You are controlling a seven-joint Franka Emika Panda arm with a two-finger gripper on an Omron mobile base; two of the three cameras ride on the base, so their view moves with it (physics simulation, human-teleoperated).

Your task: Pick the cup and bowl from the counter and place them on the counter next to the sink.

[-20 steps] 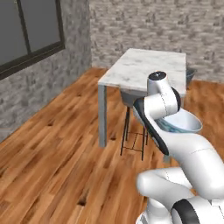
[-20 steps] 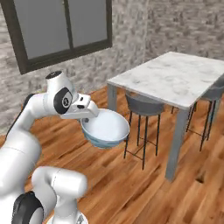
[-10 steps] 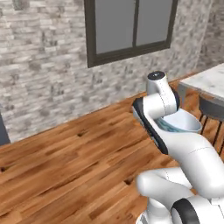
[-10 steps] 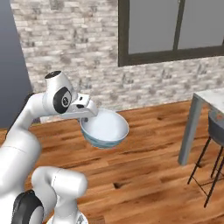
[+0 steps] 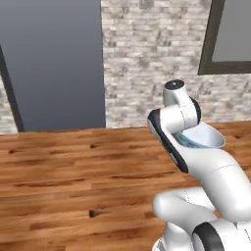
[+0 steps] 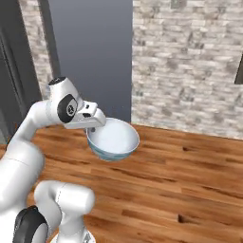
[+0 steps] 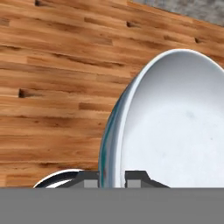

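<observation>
From the left base view, the bowl (image 5: pixel 201 137) sits up in the air beside the arm, above the wood floor (image 5: pixel 63 166). From the right, the gripper (image 6: pixel 93 127) pinches its rim. Down the hand view, both fingertips (image 7: pixel 135 177) straddle that rim, clenched.

home interior – brick wall (image 5: pixel 147 54), plank floor (image 5: pixel 73 171)

Wood plank floor (image 5: pixel 59 166); stone brick wall (image 6: pixel 190 61); dark grey panel (image 5: pixel 54 63)
</observation>
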